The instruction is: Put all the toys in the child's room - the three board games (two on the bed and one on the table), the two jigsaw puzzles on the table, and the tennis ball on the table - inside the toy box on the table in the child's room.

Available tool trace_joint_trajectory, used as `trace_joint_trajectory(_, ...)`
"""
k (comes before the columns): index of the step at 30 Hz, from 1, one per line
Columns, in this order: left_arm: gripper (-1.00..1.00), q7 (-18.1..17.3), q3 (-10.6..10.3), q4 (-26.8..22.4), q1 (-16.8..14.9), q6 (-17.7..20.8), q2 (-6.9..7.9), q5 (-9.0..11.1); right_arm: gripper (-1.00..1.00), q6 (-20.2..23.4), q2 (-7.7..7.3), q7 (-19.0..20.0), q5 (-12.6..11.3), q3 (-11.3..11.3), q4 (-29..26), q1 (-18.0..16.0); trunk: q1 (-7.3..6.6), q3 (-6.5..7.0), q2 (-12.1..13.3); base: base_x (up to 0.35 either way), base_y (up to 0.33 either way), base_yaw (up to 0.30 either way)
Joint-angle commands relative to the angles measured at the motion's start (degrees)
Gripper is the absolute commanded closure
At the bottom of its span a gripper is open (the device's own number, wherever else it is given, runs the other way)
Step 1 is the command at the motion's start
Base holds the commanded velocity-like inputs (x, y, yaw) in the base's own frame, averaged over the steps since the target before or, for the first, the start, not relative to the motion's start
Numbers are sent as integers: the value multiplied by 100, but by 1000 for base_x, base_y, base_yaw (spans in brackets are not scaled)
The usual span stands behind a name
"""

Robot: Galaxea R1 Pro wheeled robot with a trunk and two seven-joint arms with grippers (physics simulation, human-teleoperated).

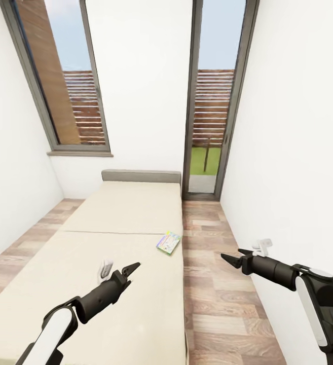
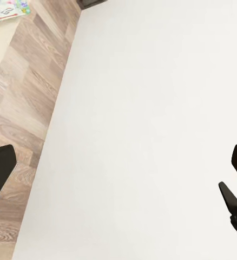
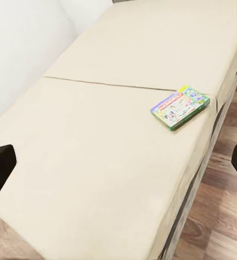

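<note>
One board game (image 1: 168, 243), a thin white-green printed box, lies flat near the right edge of the beige bed (image 1: 120, 213). The right wrist view shows this board game (image 3: 180, 106) on the mattress (image 3: 97, 141), well beyond the fingers. It also shows at a corner of the left wrist view (image 2: 7, 8). My left gripper (image 1: 132, 270) hangs open over the mattress, short of the box and to its left. Open as well, my right gripper (image 1: 230, 253) hovers above the floor to the right of the bed. Neither holds anything.
A low grey headboard (image 1: 141, 176) backs the bed against the far wall. A strip of wood-plank floor (image 1: 212, 284) runs between the bed and the white right wall (image 1: 298, 152). A tall window (image 1: 70, 81) and a glazed door (image 1: 212, 111) stand at the far end.
</note>
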Motion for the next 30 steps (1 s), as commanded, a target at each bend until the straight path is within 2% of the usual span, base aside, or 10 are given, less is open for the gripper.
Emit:
trace_joint_trajectory(1, -100, 55, -10, 6, -3, 1, 1, 59, -100, 48, 3, -9, -41, -4, -3, -5, 4, -13, -13, 0, 0, 282)
trace_joint_trajectory(16, -100, 55, -82, 47, 35, -77, -9, -50, -100, 53, 25, -22, 15, 89, -3, -3, 4, -12, -13, 0, 0, 284)
trace_joint_trajectory(21, -100, 55, -208, 94, 60, -346, -5, -84, -100, 56, 31, -99, 86, 205, -3, -2, 4, -12, -13, 0, 0, 285)
trace_joint_trajectory(30, -100, 4, -286, 415, 35, -649, -7, -79, -100, 61, 84, -331, 123, 276, -3, 1, 4, -7, -13, 0, 0, 285)
